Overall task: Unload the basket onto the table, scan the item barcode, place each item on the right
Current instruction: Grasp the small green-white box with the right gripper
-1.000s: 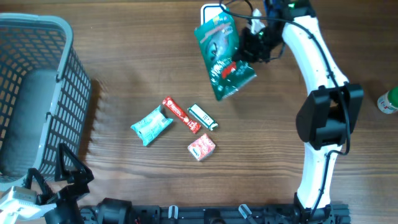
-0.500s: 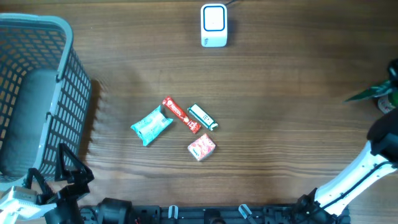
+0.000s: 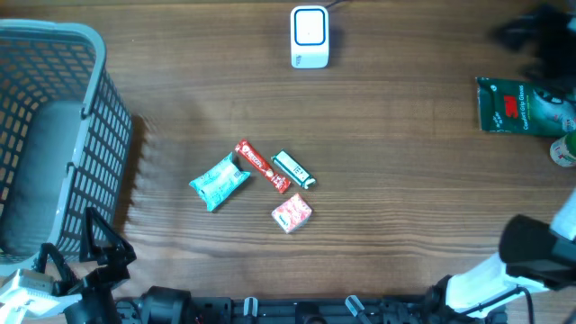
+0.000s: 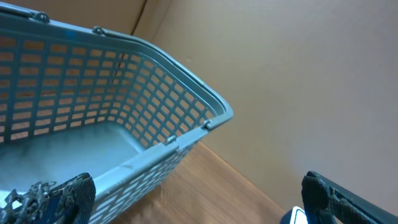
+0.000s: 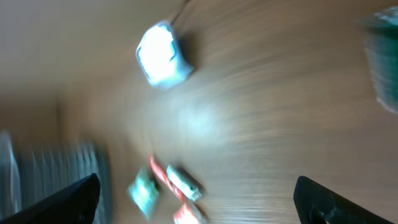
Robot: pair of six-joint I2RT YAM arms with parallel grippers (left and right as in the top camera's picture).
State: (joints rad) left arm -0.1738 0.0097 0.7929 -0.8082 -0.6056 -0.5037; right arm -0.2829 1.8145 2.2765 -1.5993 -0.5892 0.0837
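**A:** Where does the scanning stand, seen from overhead?

**B:** You have the green packet [image 3: 526,106] lying flat on the desk [image 3: 405,207] at the far right. It is well apart from the white scanner [image 3: 309,37] at the top centre, and nothing holds it. I judge it is set aside, but the pictures cannot say whether its barcode was read. Four small items lie in the middle: a teal packet [image 3: 219,181], a red bar [image 3: 258,165], a green-and-white stick [image 3: 293,168] and a red-and-white packet [image 3: 292,212]. Those look like what is left for you.

**A:** Which way does the green packet point?

**B:** Its long axis runs left to right across the desk, slightly tilted. The printed face is up, with the red logo toward the left end. The right end runs off the picture, and no barcode shows.

**A:** And the left wrist view?

**B:** Your left pincer [image 4: 196,186] stands wide open with nothing in it. It faces the plastic basket [image 4: 155,124]. The green packet is not in this view.

**A:** The right wrist view?

**B:** It is blurred. Your right pincer [image 5: 196,186] is spread wide and empty, with its fingers in the bottom corners. The scanner sits at the upper left and the small items low in the middle. The green packet is a smear at the right edge, well apart from the pincer.
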